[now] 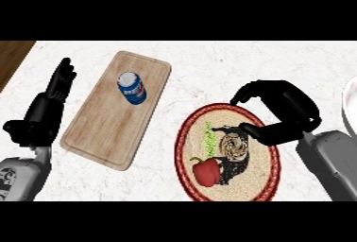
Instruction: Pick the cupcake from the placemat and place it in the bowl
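The cupcake (233, 144), with beige swirled frosting and a dark wrapper, lies on a round woven placemat (265, 182) with a red rim, right of centre. My right hand (287, 109) hovers at the mat's upper right. Its fingers arch over the mat's far rim and its thumb (259, 132) points at the cupcake's right side. A wide gap stays between thumb and fingers, and nothing is in it. Only a white sliver of the bowl (351, 101) shows at the right edge. My left hand (53, 97) rests open at the far left, fingers up.
A red bell pepper (205, 171) lies on the placemat just below and left of the cupcake. A wooden cutting board (111, 123) lies slantwise left of centre with a blue and white can (131, 87) on its far end. The counter's brown edge (12, 54) shows at the top left.
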`<state>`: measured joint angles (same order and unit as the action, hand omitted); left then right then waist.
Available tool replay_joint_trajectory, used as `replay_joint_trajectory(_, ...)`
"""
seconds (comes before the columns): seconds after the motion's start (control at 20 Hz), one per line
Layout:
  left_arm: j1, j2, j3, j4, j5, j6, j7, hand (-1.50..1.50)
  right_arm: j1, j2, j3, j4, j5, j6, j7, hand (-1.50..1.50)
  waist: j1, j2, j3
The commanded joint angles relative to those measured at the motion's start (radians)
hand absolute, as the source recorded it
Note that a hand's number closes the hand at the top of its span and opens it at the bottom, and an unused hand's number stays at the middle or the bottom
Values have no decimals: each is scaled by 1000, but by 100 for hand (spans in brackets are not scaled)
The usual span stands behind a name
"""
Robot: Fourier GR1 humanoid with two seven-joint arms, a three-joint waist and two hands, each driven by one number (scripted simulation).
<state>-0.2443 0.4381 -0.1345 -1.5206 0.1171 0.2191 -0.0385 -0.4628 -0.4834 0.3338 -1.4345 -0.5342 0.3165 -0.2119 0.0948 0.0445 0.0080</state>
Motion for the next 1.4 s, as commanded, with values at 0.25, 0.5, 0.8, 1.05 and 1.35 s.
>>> replay_joint_trajectory(0.25,-43,-40,-41,26,-62,66,93,0,-139,-86,-38,284,23,525,-325,-150,-11,-5,1)
replay_joint_trajectory(0.5,-73,-74,-66,16,-79,89,136,0,-289,-164,-5,309,188,589,-356,-150,-14,-16,-2)
replay_joint_trajectory(0.8,-74,-22,-22,-11,-57,60,185,0,-357,-179,134,245,458,512,-420,-150,-21,-28,-4)
replay_joint_trajectory(1.05,-45,-41,-34,-1,-77,68,163,0,-424,-156,254,280,608,462,-504,-150,-27,-28,-6)
replay_joint_trajectory(1.35,-38,-74,-45,0,-104,98,159,0,-435,-165,406,270,714,427,-619,-150,-52,-31,-7)
